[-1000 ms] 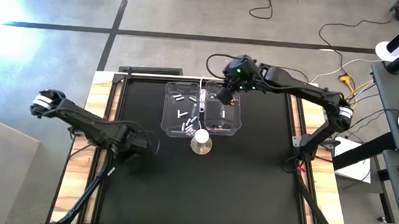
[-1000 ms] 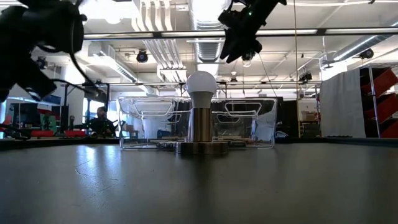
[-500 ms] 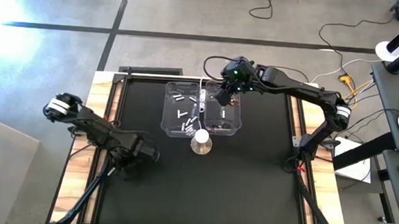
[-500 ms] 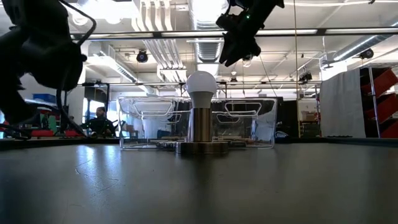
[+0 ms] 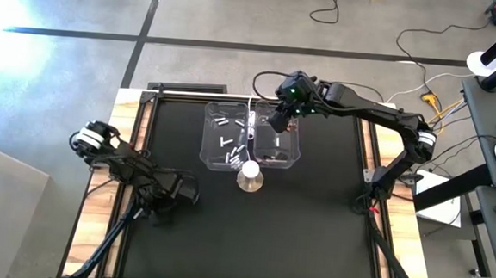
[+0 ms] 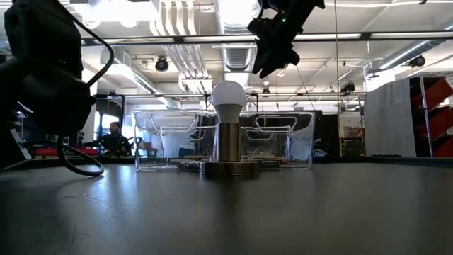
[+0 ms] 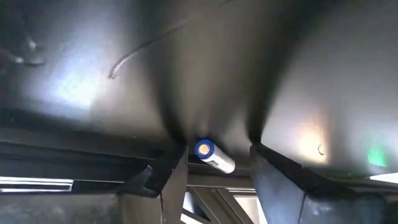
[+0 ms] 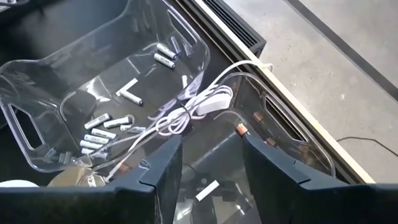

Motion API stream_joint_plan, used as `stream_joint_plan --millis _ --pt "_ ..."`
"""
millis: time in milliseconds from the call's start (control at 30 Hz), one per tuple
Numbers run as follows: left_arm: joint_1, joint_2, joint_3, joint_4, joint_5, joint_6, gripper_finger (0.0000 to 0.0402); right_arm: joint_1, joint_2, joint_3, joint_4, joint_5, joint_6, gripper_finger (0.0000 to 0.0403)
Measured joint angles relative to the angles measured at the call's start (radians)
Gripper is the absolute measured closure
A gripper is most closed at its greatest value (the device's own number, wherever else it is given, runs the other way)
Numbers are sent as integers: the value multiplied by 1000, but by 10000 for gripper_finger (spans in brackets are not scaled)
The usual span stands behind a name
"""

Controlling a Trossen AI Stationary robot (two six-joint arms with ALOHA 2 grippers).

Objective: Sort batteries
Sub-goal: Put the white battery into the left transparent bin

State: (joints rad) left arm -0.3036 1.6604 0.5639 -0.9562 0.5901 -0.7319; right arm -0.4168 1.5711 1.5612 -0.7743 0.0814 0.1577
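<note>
Batteries: most lie in the left clear bin [image 5: 224, 136]; one battery [image 7: 213, 157] sits between the left gripper's [image 7: 214, 167] parted jaws on the tabletop [image 5: 312, 220].
Change: left arm swung inward, lowered.
Right gripper [image 8: 210, 163]: jaws apart, empty, above right bin [image 5: 279, 141].
Meaning: pickup looks imminent.

Black bench [image 5: 312, 220] top, light wood edges. Clear bins [image 5: 222, 137]. Silvery-white batteries [image 8: 99, 134]; one blue-ended, white-bodied [image 7: 213, 157]. White cable [image 8: 193, 112], white bulb [image 6: 229, 94] on metallic base. Dark grippers [image 8: 208, 158].
</note>
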Motion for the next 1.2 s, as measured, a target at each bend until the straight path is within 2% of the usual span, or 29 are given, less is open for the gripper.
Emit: stream_joint_plan --millis 167,500,667,967,1200 --pt "-22 16 25 -2 -2 55 255 0 0 0 -2 0 0 253" --pt "-73 110 19 -1 39 51 363 0 0 0 -4 0 -2 272" --pt "-74 106 21 19 44 59 381 0 0 0 -9 -1 -1 278" --pt "-81 -23 29 3 -53 18 384 6 -14 32 -51 -2 -1 272" --pt "-87 -237 54 29 -271 -42 385 24 -44 82 -98 -2 -1 266"
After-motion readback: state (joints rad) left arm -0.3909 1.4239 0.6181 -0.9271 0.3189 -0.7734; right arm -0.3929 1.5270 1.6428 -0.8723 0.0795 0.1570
